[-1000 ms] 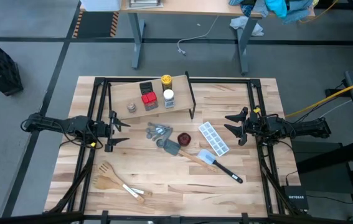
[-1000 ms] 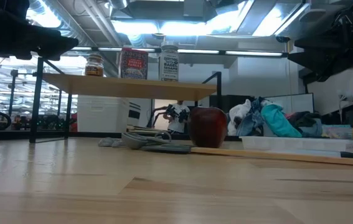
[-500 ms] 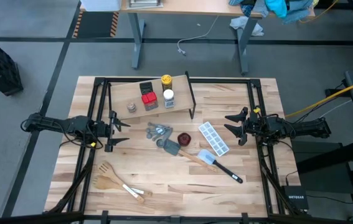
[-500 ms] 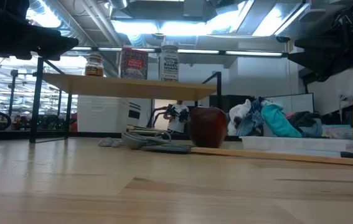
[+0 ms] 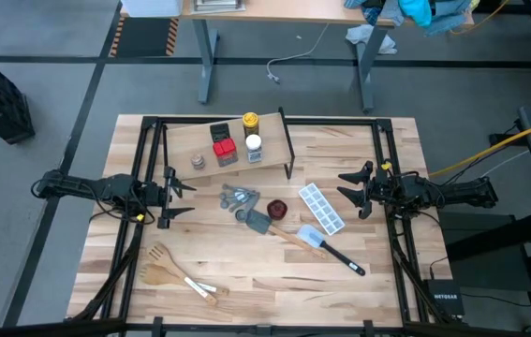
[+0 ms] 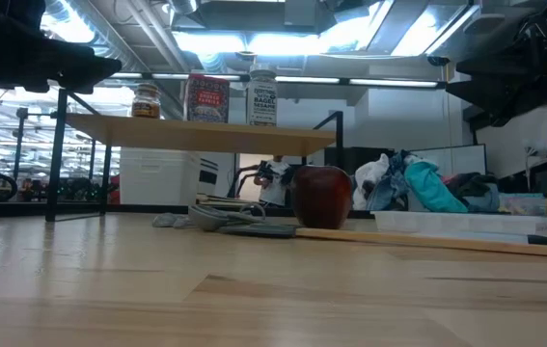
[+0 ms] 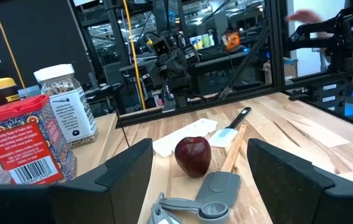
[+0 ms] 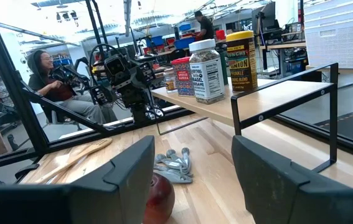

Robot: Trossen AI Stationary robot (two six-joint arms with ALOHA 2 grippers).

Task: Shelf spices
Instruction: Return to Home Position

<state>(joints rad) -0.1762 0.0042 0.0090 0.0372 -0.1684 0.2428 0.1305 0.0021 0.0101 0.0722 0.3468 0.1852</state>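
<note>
The shelf [image 5: 228, 142], a light-wood plank on black legs, stands at the table's far side, left of the middle. On the plank stand the spices: a yellow-capped jar [image 5: 250, 122], a white-capped jar [image 5: 254, 144], a red tin [image 5: 223, 148], a dark grey tin [image 5: 218, 131] and a tiny jar [image 5: 198, 161]. The low view shows the tiny jar [image 6: 146, 100], red tin [image 6: 208, 98] and white-capped jar [image 6: 262, 96] upright on it. My left gripper [image 5: 173, 197] hovers open at the table's left edge. My right gripper [image 5: 349, 192] hovers open at the right edge.
Between the grippers lie grey measuring spoons [image 5: 239, 198], a round dark-red apple [image 5: 277, 208], a white ice tray [image 5: 322, 208], a grey spatula [image 5: 263, 225] and a blue-headed one [image 5: 326, 243]. Wooden utensils [image 5: 176, 271] lie near left. A person [image 8: 51, 74] sits beyond the table.
</note>
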